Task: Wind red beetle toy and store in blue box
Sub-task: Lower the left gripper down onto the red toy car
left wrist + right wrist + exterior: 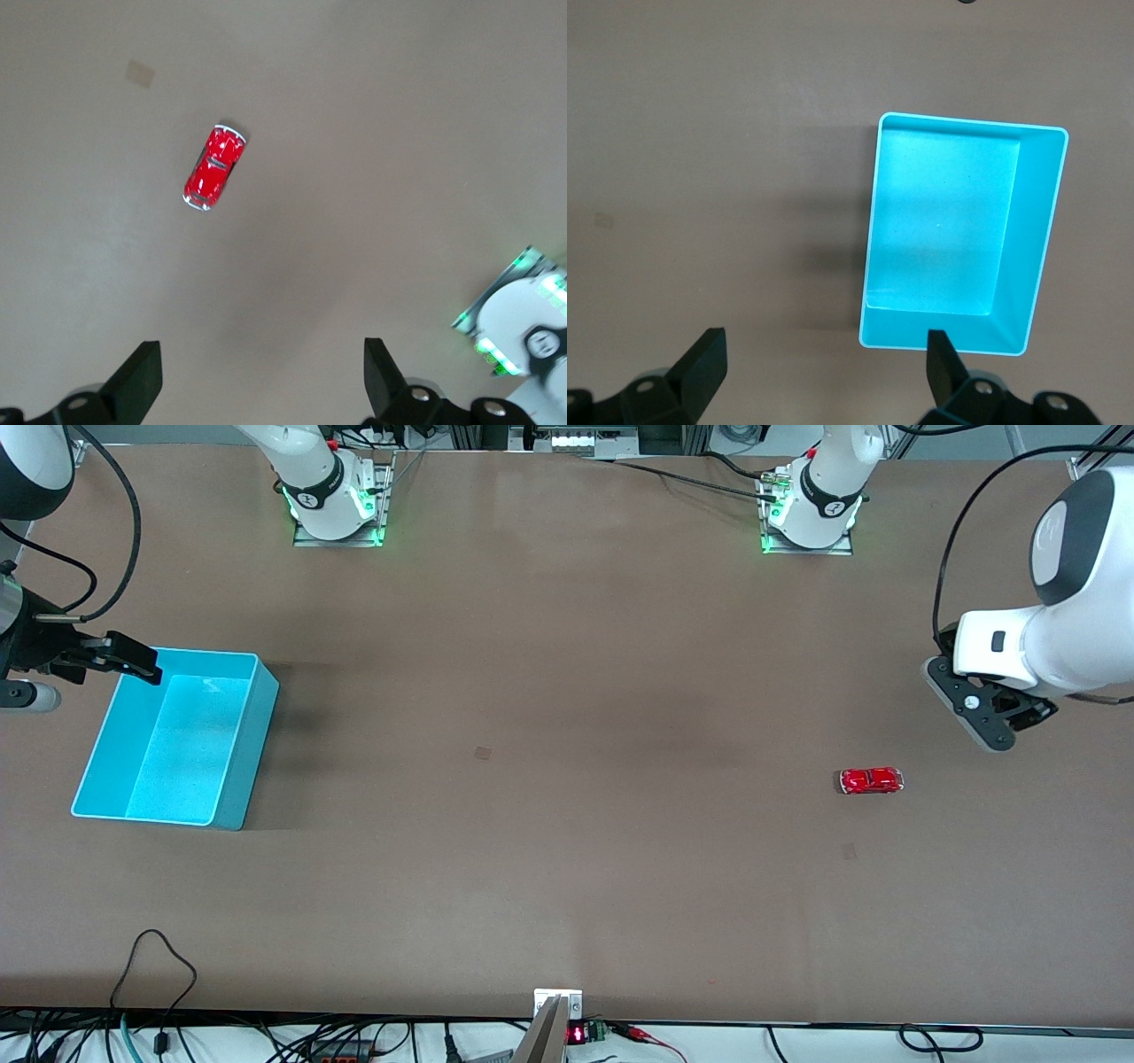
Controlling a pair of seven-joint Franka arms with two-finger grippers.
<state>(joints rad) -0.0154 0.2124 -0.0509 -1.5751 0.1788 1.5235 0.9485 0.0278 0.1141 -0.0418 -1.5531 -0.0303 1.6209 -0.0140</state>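
Looking across the table, I've got everything well spread out. Biggest item first: the box sits open-topped and bare inside at the right arm's end. My right gripper hangs over the box's upper corner, jaws spread wide, holding nothing; that arm waits. In the right wrist view the box shows its smooth inner walls.

Over at the left arm's end, my left gripper moves above bare table, jaws fully apart and empty. Smallest of all, the beetle rests on its wheels, near that gripper but lower in the front view, well apart from the box. The left wrist view has the beetle ahead of the fingers, lying slantwise to them.

My read: the reach has started. To do it well, I'd centre over the beetle, turn the wrist so the jaws close across its narrow sides, then descend straight. It's glossy and rolls, so a skewed pinch could squirt it away.
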